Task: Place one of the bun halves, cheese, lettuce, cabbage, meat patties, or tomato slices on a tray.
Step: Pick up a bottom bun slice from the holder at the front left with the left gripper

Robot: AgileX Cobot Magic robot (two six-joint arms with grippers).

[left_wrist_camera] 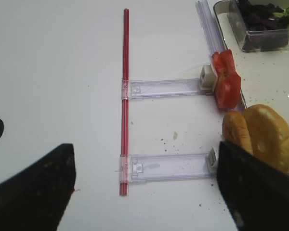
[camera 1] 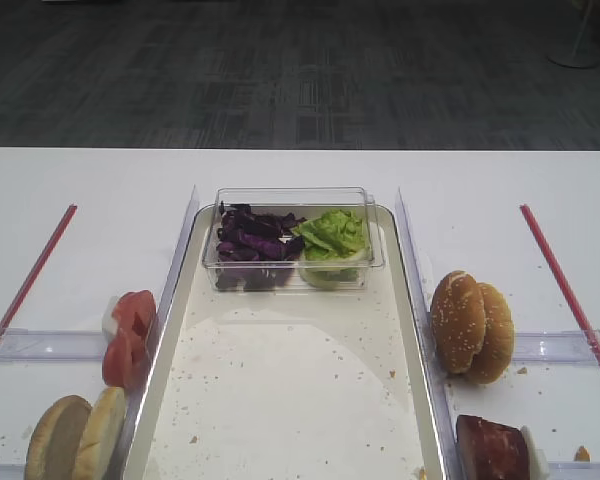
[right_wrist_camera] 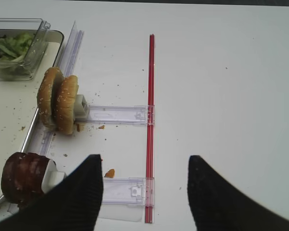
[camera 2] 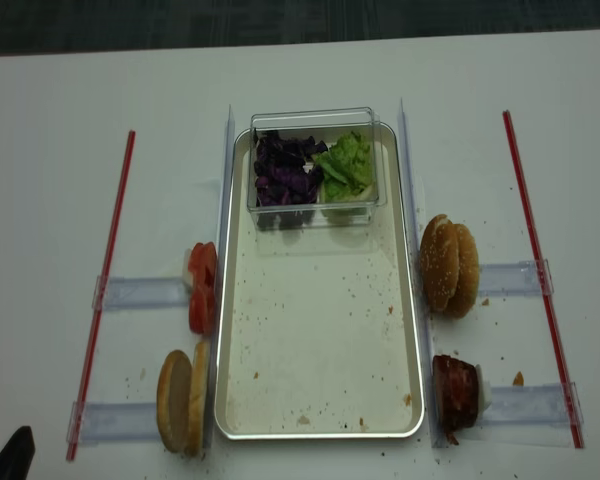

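Left hand (left_wrist_camera: 144, 192) gapes wide, holding nothing — bun halves (left_wrist_camera: 260, 137) just right; right hand (right_wrist_camera: 144, 192) wide too.

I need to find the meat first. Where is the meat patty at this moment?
In the realsense high view the meat patty stands on edge just outside the tray, by its near right corner, nearer the camera than the sesame buns.

No text, label, brand, number or sign can be read on anything here.
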